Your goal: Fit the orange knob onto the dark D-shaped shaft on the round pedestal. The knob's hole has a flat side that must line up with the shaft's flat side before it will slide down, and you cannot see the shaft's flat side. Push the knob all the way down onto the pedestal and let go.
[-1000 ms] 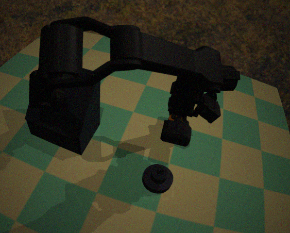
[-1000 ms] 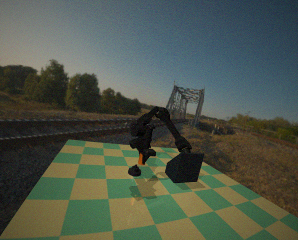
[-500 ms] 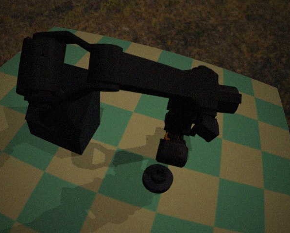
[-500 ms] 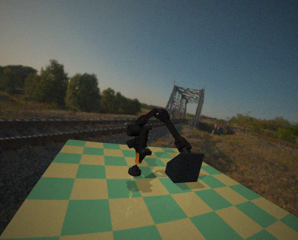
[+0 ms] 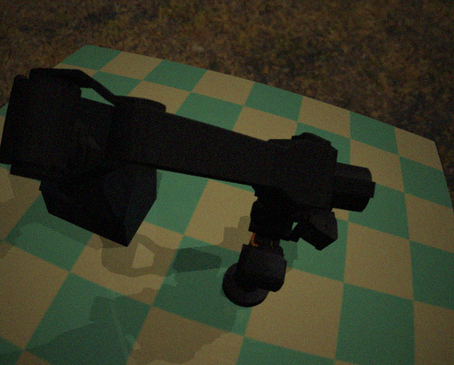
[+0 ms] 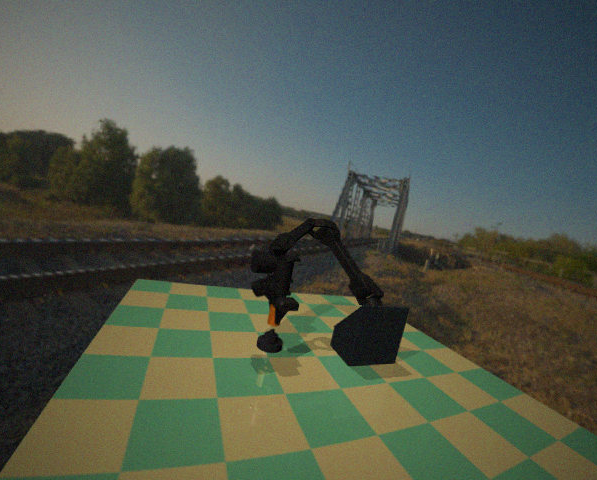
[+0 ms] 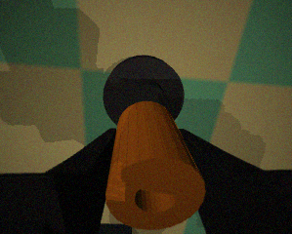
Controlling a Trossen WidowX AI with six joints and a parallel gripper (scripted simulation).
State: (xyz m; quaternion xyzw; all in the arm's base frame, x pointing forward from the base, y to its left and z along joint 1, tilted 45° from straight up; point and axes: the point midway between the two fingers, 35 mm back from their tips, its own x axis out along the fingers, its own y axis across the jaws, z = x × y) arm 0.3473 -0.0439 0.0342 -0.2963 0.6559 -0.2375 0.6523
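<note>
The orange knob (image 5: pixel 254 239) (image 6: pixel 272 315) (image 7: pixel 147 141) is upright between my fingers, its far end pointing down. My gripper (image 6: pixel 273 313) is shut on it; in the top view a finger hides most of the knob. The dark round pedestal (image 5: pixel 244 300) (image 6: pixel 269 345) (image 7: pixel 142 68) stands on the table. In the exterior view the knob's lower end is just above the pedestal's shaft, with a small gap. In the wrist view the knob covers the pedestal's near part and the shaft is mostly hidden. The hole's flat side cannot be made out clearly.
The green and tan checkered table (image 5: pixel 376 251) (image 6: pixel 179 379) (image 7: pixel 160 29) carries the arm's dark angular base (image 5: pixel 101 196) (image 6: pixel 368 335), set apart from the pedestal. Shadows of the arm fall around the pedestal.
</note>
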